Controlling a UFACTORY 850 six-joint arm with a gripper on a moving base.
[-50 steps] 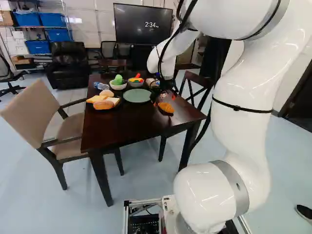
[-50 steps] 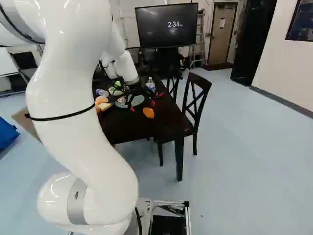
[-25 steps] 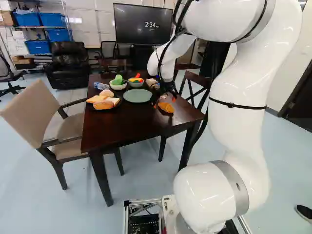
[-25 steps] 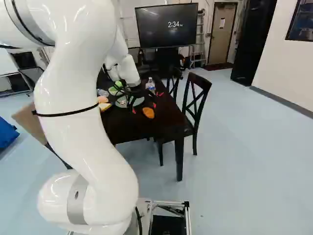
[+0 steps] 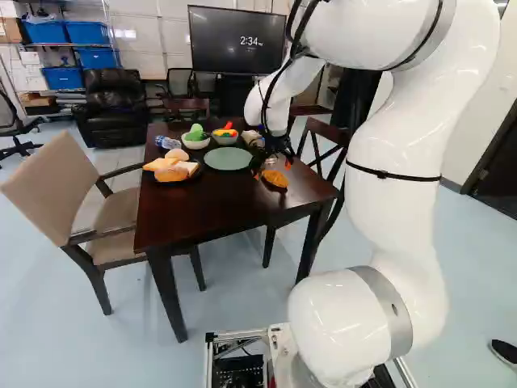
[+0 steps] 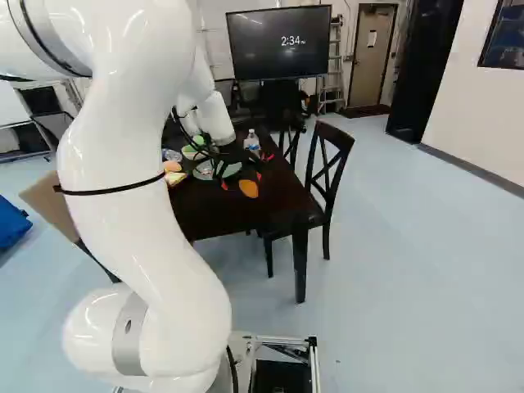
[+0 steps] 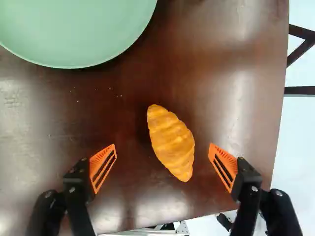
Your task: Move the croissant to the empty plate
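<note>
The wrist view's edge cuts off the green plate point(image 7: 78, 29).

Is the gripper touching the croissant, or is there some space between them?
Apart. The wrist view shows the gripper open, its orange pads on either side of the croissant, with dark table visible between each pad and it.

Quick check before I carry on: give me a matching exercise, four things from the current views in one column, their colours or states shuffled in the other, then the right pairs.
Things:
1. croissant
2. round plate
3. claw
4. armchair drawn up beside the table

Colours or states:
A. open, its two fingers wide apart
B. beige, with a padded back
C. golden orange, lying on the dark tabletop
D. pale green, nothing on it

Right pairs: 1-C, 2-D, 3-A, 4-B
</note>
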